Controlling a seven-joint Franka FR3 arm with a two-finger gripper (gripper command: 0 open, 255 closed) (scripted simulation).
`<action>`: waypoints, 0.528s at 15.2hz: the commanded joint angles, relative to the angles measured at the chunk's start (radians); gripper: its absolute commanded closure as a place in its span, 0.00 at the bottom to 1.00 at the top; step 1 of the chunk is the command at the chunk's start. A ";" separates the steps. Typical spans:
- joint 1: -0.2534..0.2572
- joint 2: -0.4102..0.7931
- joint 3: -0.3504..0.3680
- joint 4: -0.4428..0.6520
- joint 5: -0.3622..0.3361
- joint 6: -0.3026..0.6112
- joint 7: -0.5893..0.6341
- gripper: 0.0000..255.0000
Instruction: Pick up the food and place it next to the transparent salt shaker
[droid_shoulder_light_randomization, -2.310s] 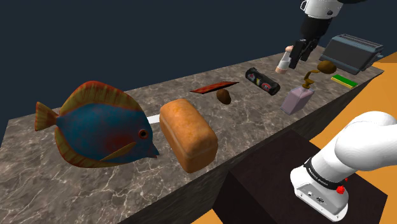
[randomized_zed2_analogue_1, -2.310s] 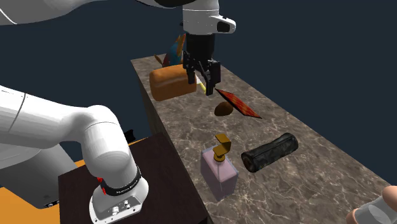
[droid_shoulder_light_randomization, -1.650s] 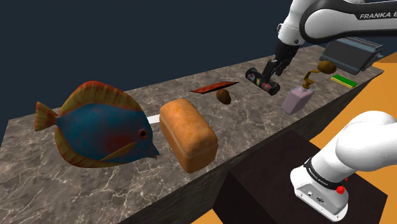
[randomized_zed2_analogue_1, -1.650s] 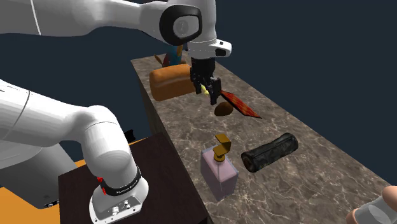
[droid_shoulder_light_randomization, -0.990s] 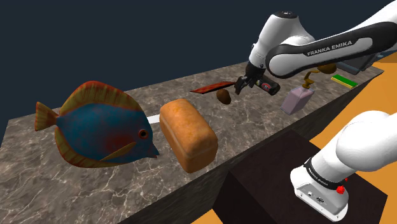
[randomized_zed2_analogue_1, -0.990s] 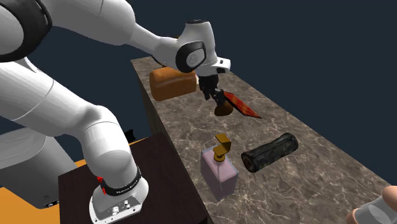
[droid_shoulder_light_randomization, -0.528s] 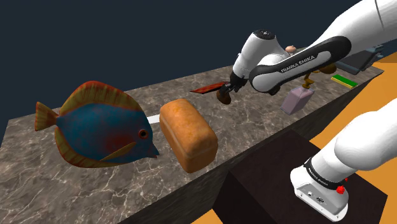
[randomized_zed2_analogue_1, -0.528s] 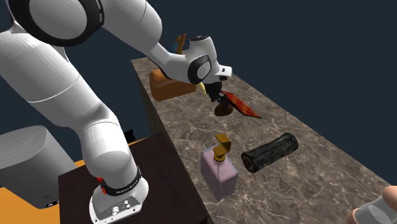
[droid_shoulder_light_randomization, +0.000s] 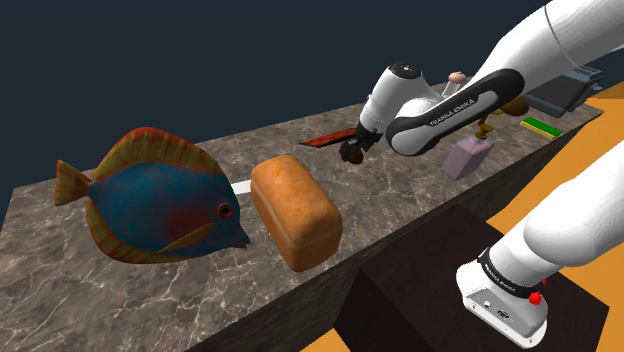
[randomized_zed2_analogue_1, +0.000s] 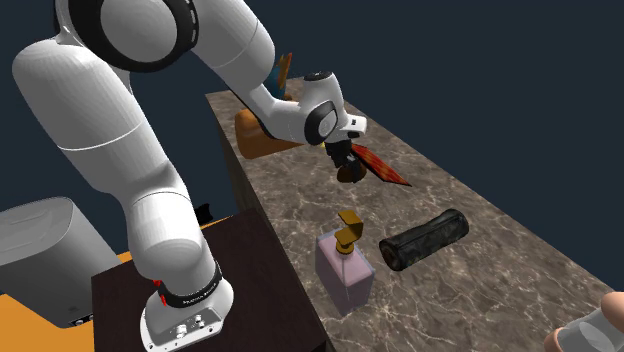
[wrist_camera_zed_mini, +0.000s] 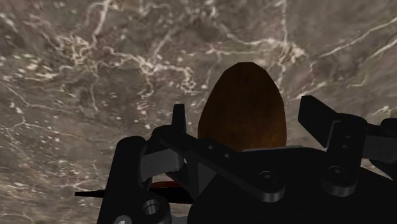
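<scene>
A marble counter (droid_shoulder_light_randomization: 395, 188) is seen running corner to corner in the shoulder view. Over it the white arm (droid_shoulder_light_randomization: 560, 38) is bent sharply: the upper links are raised from the stand, the forearm is folded down and across, and the wrist is tipped low onto the slab. Along the dark forearm band, FRANKA EMIKA can be read. A big blue-and-red fish (droid_shoulder_light_randomization: 150, 195) is laid at the counter's near end, with a brown loaf (droid_shoulder_light_randomization: 295, 212) just beside it. Further along, a black case (randomized_zed2_analogue_1: 425, 240) and a mauve pump bottle (randomized_zed2_analogue_1: 345, 268) are set near each other. The gripper (wrist_camera_zed_mini: 245, 118) is held open, and the food (wrist_camera_zed_mini: 242, 95), a small brown egg shape, is framed between the fingers (wrist_camera_zed_mini: 179, 121) and touched by neither. It is found on the slab beside a red strip (randomized_zed2_analogue_1: 385, 170), well apart from the shaker (randomized_zed2_analogue_1: 597, 325).
</scene>
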 joint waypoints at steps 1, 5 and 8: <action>-0.002 0.006 0.000 0.002 -0.006 0.005 0.004 0.00; -0.001 0.006 0.000 0.002 -0.006 0.005 0.004 0.00; -0.001 0.006 0.000 0.002 -0.006 0.005 0.004 1.00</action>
